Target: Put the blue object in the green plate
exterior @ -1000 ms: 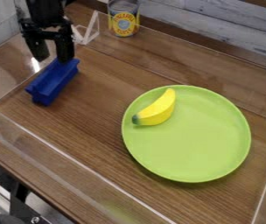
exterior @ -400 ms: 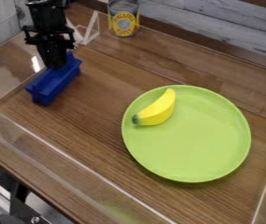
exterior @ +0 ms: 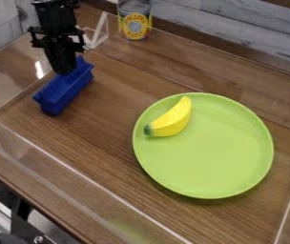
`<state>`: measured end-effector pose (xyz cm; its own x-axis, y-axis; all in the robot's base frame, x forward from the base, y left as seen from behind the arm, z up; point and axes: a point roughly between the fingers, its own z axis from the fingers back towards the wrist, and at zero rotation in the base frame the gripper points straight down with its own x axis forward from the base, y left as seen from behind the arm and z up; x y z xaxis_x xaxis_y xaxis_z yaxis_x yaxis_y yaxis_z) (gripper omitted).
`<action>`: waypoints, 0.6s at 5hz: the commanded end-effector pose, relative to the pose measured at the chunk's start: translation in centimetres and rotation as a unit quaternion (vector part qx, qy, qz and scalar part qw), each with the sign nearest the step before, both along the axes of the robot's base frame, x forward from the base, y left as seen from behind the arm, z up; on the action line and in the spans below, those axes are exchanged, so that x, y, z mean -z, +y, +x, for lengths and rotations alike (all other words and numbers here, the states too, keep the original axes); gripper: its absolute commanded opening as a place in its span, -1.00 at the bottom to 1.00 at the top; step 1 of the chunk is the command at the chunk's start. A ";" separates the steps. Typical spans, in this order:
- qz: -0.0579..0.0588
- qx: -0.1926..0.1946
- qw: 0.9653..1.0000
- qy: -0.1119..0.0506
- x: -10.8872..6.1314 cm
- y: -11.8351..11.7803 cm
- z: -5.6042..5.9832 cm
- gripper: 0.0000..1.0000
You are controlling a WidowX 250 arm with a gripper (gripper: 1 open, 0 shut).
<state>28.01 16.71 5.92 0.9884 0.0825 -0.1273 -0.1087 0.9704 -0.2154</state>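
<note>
The gripper [exterior: 66,67] is pinching the upper end of the blue block [exterior: 64,88], which is lying on the wooden table [exterior: 110,181], well apart from the green plate [exterior: 217,157] holding a banana [exterior: 174,116].

The long, deep blue plastic block [exterior: 64,90] lies flat on the wooden table at the far left. It is slanted, with one end nearer to us. The big, round, lime-green plastic plate [exterior: 224,157] sits flat on the right, well apart from the block.
</note>
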 end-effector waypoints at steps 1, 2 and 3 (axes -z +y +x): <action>0.024 0.005 0.999 -0.042 -3.7 -0.1 0.6 -1.00; 0.024 0.008 0.998 -0.049 -4.7 -0.4 0.7 -1.00; 0.030 0.019 0.998 -0.061 -6.3 -1.3 0.9 -1.00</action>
<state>28.32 15.11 9.63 0.9956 0.0497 -0.0796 -0.0654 0.9759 -0.2084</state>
